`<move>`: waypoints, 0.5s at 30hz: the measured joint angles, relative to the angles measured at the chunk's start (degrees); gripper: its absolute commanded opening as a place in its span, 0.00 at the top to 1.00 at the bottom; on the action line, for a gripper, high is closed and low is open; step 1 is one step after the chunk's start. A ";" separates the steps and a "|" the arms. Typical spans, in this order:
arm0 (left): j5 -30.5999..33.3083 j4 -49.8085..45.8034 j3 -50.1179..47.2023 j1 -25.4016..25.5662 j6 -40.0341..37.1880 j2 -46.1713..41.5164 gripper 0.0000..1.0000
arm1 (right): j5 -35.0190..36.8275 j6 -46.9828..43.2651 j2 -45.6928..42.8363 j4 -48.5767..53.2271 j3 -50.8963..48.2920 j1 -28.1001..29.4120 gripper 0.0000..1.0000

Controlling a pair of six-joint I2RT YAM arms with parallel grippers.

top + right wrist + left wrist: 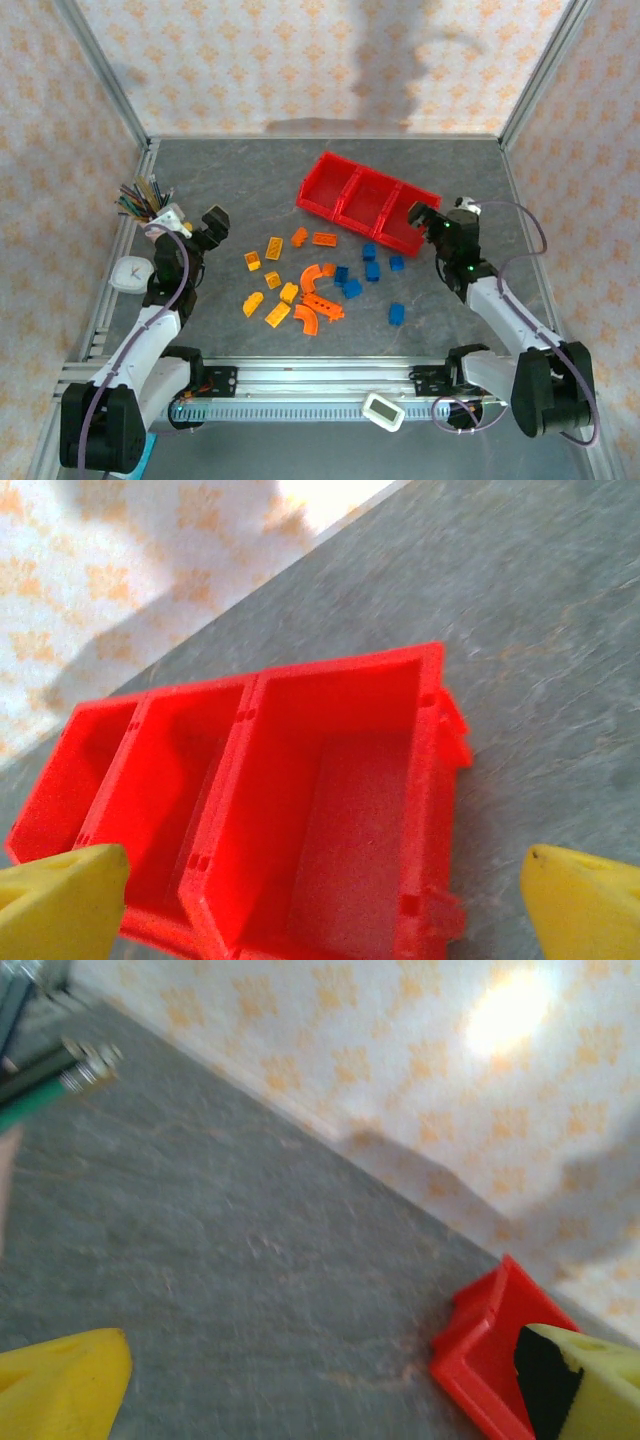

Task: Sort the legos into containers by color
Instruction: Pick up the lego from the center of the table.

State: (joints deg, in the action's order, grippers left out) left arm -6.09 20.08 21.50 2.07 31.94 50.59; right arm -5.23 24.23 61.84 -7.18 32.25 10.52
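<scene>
Your right claw is hovering wide open and empty over the near end of the red containers in the overhead view. Your left claw is hanging above the desk, beside the cup of pencils. The legos are lying loose on the desk between the arms, orange to the left and blue nearer the tray, and all three compartments are looking bare.

In the left wrist view, the left claw is showing its fingers far apart with nothing between them. The pencils are sitting at upper left and a corner of the containers at lower right.

In the right wrist view, the right claw is gaping above the end compartment of the containers, touching nothing.

I'm judging that lowering here is risking a snag on the tray wall, and the crowded bricks are inviting a double pick
</scene>
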 measured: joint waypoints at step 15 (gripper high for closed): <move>-2.91 -9.44 1.88 19.19 2.82 -1.42 0.01 | 3.23 -0.17 10.43 14.97 9.79 16.96 0.03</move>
State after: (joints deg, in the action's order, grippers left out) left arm -8.99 10.63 23.38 21.26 34.76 49.17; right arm -2.00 24.05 72.27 7.79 42.04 27.49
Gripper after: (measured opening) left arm 0.992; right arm 0.990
